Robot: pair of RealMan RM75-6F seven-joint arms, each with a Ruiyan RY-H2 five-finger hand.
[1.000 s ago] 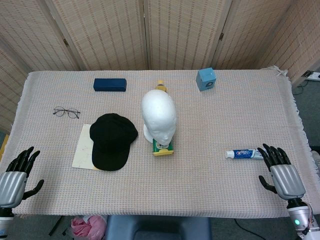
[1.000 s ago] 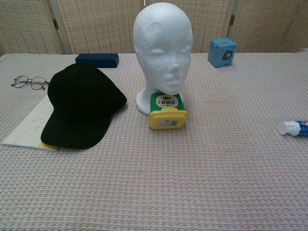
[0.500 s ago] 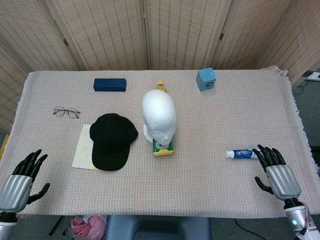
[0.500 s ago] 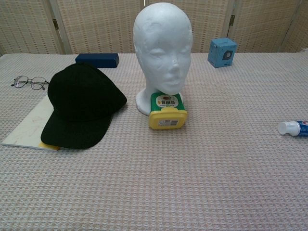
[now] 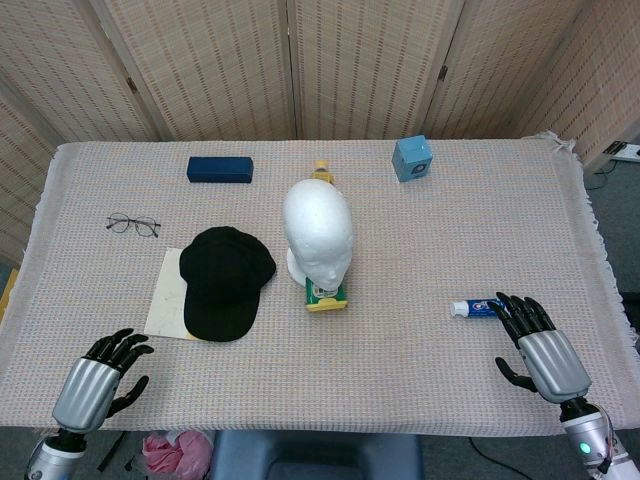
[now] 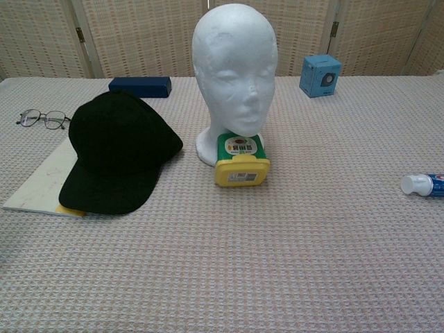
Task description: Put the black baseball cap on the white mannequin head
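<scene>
I'm at the reach, nothing grasped yet. My left hand (image 5: 95,382) and right hand (image 5: 537,346) hover empty, fingers spread, at the tabletop's (image 5: 420,290) near edge. The black fabric baseball cap (image 5: 224,280) lies just left of the white foam mannequin head (image 5: 318,234). Next, I judge, my left hand should reach for its brim.

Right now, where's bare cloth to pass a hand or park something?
Free: the near strip between left hand and right hand, and right of the mannequin head up to the blue cube. Crowded: cap, paper and glasses left; yellow container against the mannequin's base.
</scene>
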